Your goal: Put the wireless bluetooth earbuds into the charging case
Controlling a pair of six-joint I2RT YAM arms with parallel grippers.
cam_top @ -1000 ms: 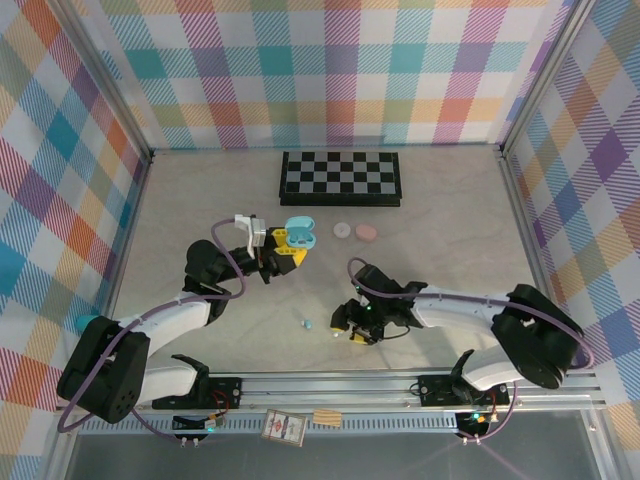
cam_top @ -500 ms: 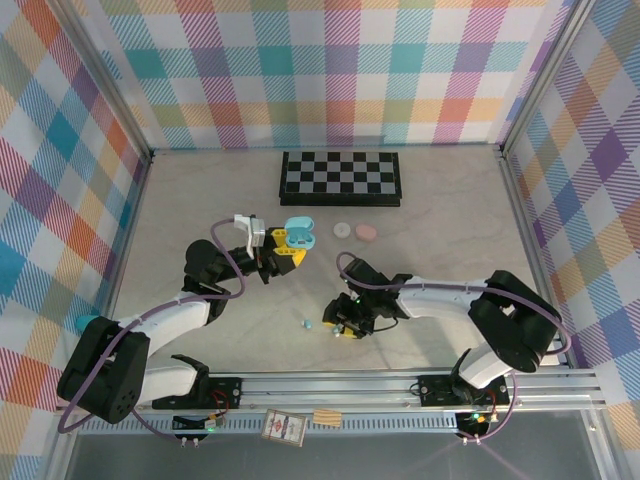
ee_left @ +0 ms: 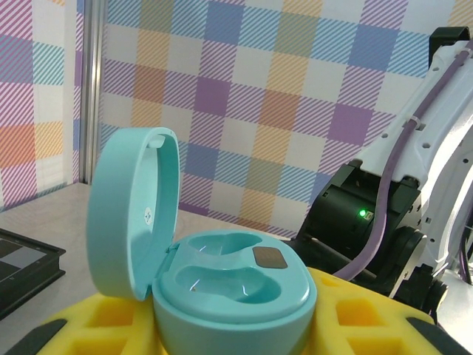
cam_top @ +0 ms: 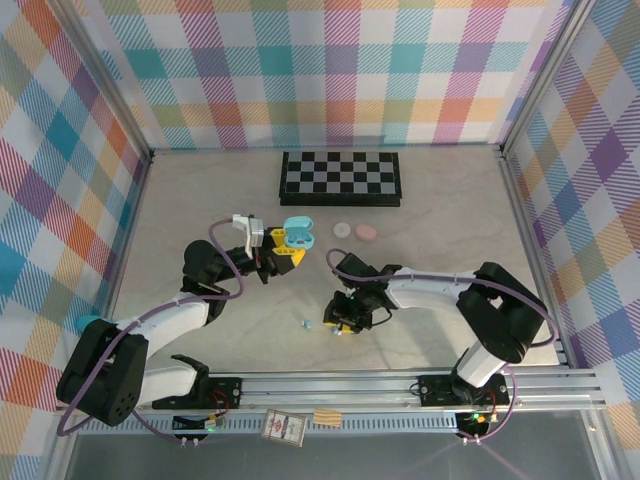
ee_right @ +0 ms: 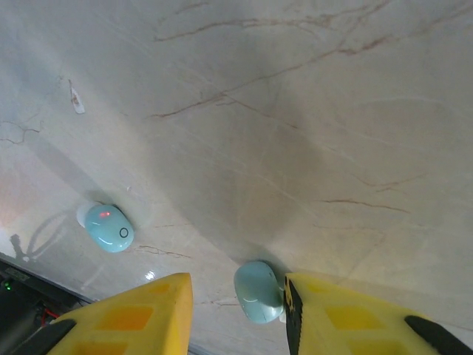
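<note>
Two buds on table near right arm. Case [ee_left: 229,281] open, wells empty, clamped in left gripper [cam_top: 290,243]. Right gripper [ee_right: 238,296] half-spread, straddling bud [ee_right: 258,291], not yet pinched. Second bud [ee_right: 109,227] near. We judge buds light, rigid, slick (may squirt out): pinch broad sides.

Robot lab test cell: plaid backdrop walls [cam_top: 330,70] and aluminium frame rail [cam_top: 330,383] enclosing a marble-look tabletop [cam_top: 450,205].

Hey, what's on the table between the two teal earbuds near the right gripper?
Nothing: the right wrist view shows bare marbled tabletop between the lit earbud and the other earbud inside the right gripper's open jaws.
</note>
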